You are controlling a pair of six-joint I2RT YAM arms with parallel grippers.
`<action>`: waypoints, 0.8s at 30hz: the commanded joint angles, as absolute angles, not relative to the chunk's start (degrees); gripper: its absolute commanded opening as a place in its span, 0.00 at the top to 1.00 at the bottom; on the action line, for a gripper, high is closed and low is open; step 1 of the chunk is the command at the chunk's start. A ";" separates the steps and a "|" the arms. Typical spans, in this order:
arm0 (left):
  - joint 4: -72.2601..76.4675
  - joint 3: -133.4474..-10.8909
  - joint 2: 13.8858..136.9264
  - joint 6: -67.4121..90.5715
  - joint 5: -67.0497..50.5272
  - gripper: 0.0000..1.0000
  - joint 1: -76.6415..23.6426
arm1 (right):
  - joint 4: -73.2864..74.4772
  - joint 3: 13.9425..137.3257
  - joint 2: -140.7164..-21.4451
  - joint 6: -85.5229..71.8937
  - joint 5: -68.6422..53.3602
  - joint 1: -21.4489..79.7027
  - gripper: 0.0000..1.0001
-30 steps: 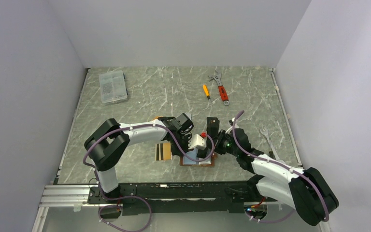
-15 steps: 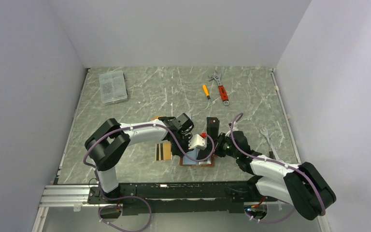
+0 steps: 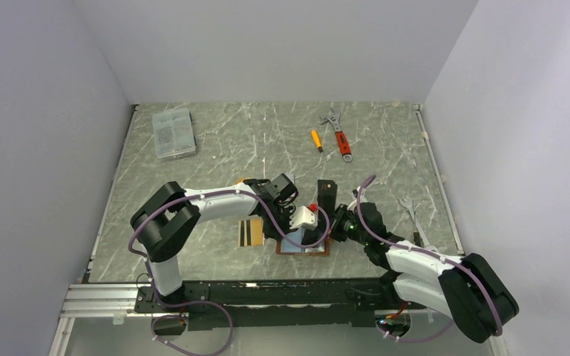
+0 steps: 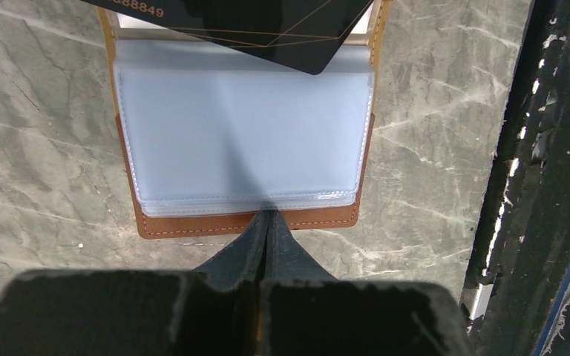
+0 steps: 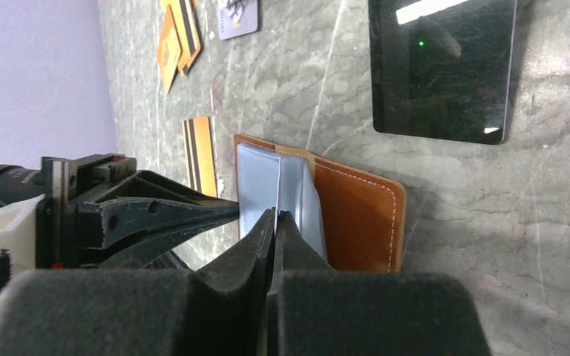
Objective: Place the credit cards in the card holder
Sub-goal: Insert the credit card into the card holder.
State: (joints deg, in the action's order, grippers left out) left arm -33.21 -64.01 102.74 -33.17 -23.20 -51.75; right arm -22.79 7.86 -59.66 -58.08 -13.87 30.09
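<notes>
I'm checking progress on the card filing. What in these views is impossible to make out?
- Card holder, top view: mostly covered by left gripper and right gripper.
- Black card, left wrist: cut by the top edge, number partly lost.
- Sleeves, left wrist: cloudy, so any card inside is unclear.
- Silver card, right wrist: cut off at top, print too small.

Near the middle of the table's (image 3: 267,148) near edge: open card holder (image 3: 306,250), with left gripper (image 3: 294,233) down on it and right gripper (image 3: 326,236) holding the black card above it. Just left of it: gold credit card (image 3: 250,232) with black stripes. By the far left corner: clear lidded box (image 3: 173,133). Toward the far edge, right of middle: orange screwdriver (image 3: 316,140) beside red-handled wrench (image 3: 339,136). Near the right edge: silver spanner (image 3: 410,211).
</notes>
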 commanded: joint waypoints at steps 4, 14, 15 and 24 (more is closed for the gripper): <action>-33.18 -64.33 104.06 -32.96 -21.69 0.98 -52.11 | -28.47 7.40 -63.02 -58.67 -15.12 29.88 1.00; -33.22 -64.37 103.97 -33.05 -21.46 0.99 -52.04 | -29.63 6.76 -63.16 -57.97 -15.57 29.88 1.00; -33.27 -64.41 103.97 -33.05 -21.49 0.99 -52.03 | -29.05 6.81 -62.80 -57.62 -15.49 29.82 1.00; -33.54 -64.56 104.19 -33.22 -21.18 1.00 -52.07 | -28.87 5.98 -60.20 -57.47 -14.68 29.00 1.00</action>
